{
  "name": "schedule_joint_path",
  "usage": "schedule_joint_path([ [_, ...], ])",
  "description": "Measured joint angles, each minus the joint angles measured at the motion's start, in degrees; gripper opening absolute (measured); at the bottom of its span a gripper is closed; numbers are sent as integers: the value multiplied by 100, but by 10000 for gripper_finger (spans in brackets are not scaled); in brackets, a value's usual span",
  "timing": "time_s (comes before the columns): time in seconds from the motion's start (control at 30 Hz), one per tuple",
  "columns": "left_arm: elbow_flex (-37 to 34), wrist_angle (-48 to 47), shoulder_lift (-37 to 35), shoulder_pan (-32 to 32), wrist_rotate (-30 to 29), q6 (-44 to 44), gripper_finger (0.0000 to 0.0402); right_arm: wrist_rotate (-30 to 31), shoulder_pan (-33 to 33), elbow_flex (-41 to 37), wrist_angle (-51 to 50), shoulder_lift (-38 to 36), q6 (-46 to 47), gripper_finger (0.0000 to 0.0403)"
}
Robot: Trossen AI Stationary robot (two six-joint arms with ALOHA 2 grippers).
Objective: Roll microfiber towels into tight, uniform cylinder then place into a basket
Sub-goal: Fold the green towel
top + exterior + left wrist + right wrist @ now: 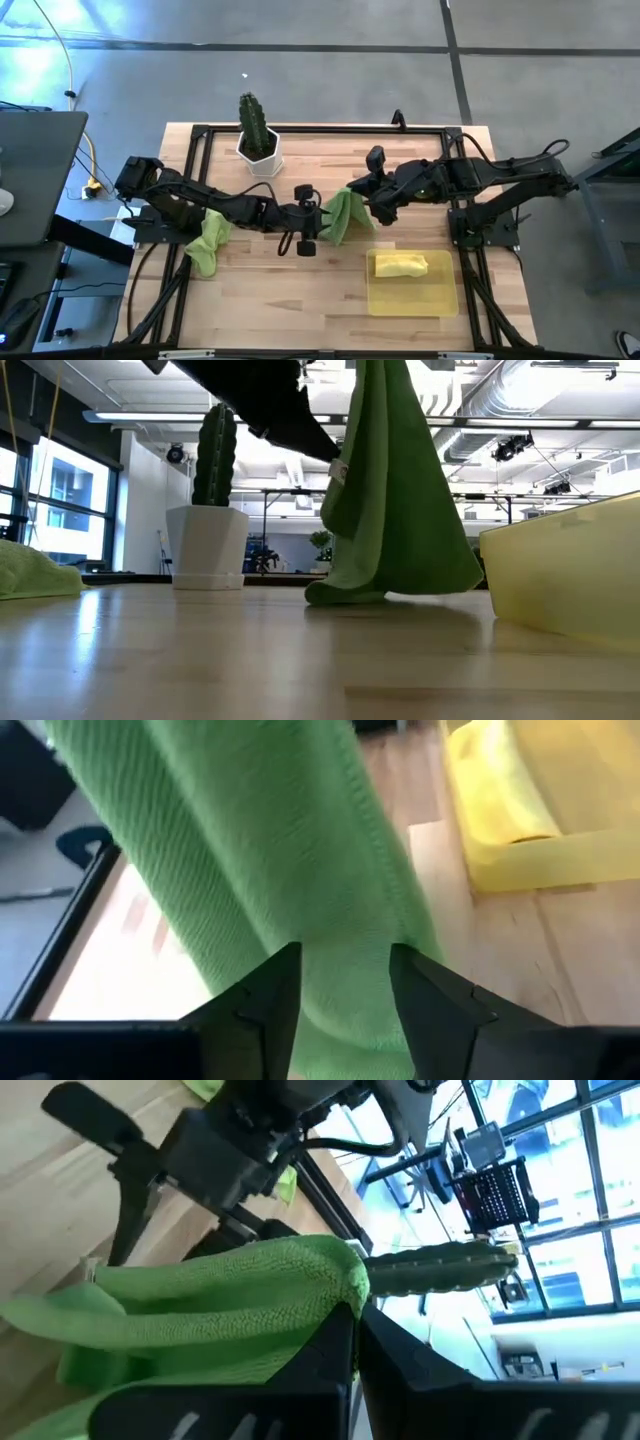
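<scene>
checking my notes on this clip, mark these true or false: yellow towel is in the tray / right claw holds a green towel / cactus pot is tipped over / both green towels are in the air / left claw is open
1. The rolled bright yellow microfiber towel lies in the shallow translucent yellow plastic tray: true.
2. The right claw pinches a hanging lime green towel: true.
3. The white hexagonal cactus pot is tipped over: false, it stands upright.
4. Both green towels are lifted: false, the other green towel lies on the table.
5. The left claw is open: true.
</scene>
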Motion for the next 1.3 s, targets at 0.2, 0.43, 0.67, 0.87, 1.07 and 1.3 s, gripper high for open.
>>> schedule_joint_path([
  [0.2, 1, -123, 97, -12, -179, -555, 169, 417, -25, 0, -2, 15, 492, 0],
  [0.43, -4, -301, 172, -58, -1302, -808, 174, 849, -26, 0, -58, 15, 670, 0],
  [0.67, -2, -790, 167, -236, -1438, -1117, 175, 1199, -28, 0, -231, 15, 903, 0],
  [0.87, -2, -1128, 167, -386, -1398, -1540, 175, 1196, -26, 0, -245, 15, 898, 0],
  [1.07, -2, -802, 167, -389, -1306, -1608, 175, 1196, -27, 0, -224, 15, 892, 0],
  [1.3, -2, -541, 167, -133, -1427, -1565, 175, 1194, -28, 0, -225, 15, 1002, 0],
])
